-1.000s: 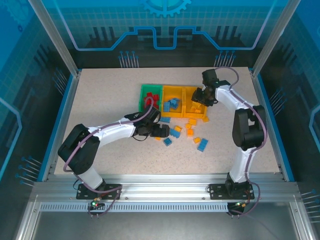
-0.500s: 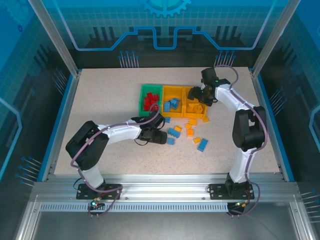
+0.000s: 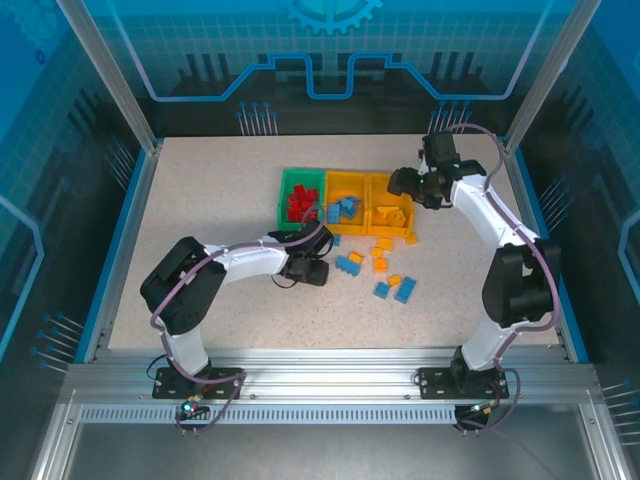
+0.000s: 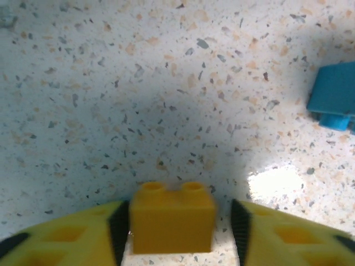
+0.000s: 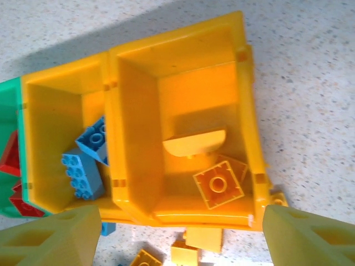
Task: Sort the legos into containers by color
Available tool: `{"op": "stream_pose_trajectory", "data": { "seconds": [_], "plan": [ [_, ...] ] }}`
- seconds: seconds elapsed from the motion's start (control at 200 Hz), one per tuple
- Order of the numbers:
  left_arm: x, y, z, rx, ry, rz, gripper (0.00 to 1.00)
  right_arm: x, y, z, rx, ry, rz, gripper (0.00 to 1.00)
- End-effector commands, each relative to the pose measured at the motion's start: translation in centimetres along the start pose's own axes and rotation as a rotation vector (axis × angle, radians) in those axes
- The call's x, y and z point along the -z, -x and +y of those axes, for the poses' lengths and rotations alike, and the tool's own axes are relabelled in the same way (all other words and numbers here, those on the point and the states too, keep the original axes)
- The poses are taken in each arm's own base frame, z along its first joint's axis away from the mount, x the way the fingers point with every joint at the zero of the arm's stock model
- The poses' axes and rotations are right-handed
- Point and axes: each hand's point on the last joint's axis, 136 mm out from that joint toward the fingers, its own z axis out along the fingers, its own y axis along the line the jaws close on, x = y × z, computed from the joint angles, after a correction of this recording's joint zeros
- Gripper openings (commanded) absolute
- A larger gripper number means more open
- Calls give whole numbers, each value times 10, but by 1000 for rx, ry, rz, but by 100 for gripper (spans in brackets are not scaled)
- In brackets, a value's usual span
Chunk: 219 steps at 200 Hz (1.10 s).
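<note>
Compare with one second ago: note the right elbow swung outward to the right, the right claw [image 3: 405, 183] drawn slightly back above the right orange bin [image 3: 392, 236], and the left claw [image 3: 310, 268] pulled a little nearer and lower over the bench [image 3: 200, 200].

Read the left claw as closing on an orange brick [image 4: 172, 224], not yet pinched, its side walls between the black pads [image 4: 119, 230], studs up. Cannot tell whether lifted or resting on the bench. Judge this side grip suited to a level lift without tilting. Locate a blue brick [image 4: 333, 97] well apart, at the right edge of the left wrist view.

Read the right claw as spread wide and empty above the right orange bin, with orange pieces [image 5: 218, 185] lying inside; judge this a release posture. Find blue bricks [image 5: 83, 166] in the middle bin [image 3: 346, 233] and red ones [image 3: 298, 205] in the green bin [image 3: 283, 200]. Find loose blue and orange bricks [image 3: 395, 280] just in front of the bins.

Route the orange brick to the right orange bin; expect crowding with the right arm there.
</note>
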Motion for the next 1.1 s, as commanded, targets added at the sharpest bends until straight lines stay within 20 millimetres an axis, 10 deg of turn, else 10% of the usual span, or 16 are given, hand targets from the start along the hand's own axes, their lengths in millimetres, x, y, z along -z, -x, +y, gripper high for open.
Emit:
{"op": "stream_pose_trajectory", "data": {
  "seconds": [0.0,0.31,0.635,1.09],
  "plan": [
    [-7,2,-8,-12,-23,14,42,8,-9,-18,4,-34,14,78],
    [21,24,-22,8,-76,-53,36,14,-42,-57,-5,-111,27,78],
    [80,133,-91,-76,-235,-246,38,8,-90,-80,-22,-110,51,78],
    [54,208,-156,-173,-368,-281,40,-4,-191,-91,-133,-123,265,77]
  ]
}}
